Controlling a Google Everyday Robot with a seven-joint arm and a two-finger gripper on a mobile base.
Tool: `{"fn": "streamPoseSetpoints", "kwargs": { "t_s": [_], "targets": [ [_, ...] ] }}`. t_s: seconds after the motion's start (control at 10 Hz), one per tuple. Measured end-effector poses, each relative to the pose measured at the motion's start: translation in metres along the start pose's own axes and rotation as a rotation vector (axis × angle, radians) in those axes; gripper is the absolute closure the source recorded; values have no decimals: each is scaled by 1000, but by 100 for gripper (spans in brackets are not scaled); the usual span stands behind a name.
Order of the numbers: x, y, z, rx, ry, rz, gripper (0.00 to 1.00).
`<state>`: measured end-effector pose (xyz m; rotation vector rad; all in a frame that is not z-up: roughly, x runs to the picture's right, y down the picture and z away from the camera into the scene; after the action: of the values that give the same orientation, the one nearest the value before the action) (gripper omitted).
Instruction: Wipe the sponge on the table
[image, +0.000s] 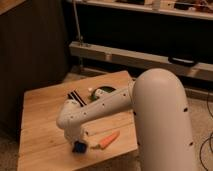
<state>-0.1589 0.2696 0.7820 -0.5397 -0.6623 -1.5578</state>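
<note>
A small dark blue sponge (79, 147) sits on the light wooden plank table (42, 115) near its front edge. My gripper (78, 143) points straight down from the white arm's wrist and is right at the sponge, touching or holding it. The white arm (95, 111) reaches in from the right across the table's middle and hides part of the top.
An orange carrot (108, 140) lies just right of the sponge. A black-and-white striped item (77, 96) and a dark green dish (102, 92) sit further back. A dark wall with a pale ledge (125, 56) stands behind the table. Carpeted floor surrounds it.
</note>
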Motion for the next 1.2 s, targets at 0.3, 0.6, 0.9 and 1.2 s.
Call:
{"fn": "streamPoseSetpoints", "kwargs": {
  "t_s": [0.3, 0.6, 0.9, 1.2],
  "targets": [
    [41, -10, -10, -9, 32, 25, 96],
    [57, -48, -1, -2, 29, 8, 96],
    [57, -75, 2, 22, 36, -21, 96],
    [36, -134, -8, 70, 45, -128, 96]
  ]
}}
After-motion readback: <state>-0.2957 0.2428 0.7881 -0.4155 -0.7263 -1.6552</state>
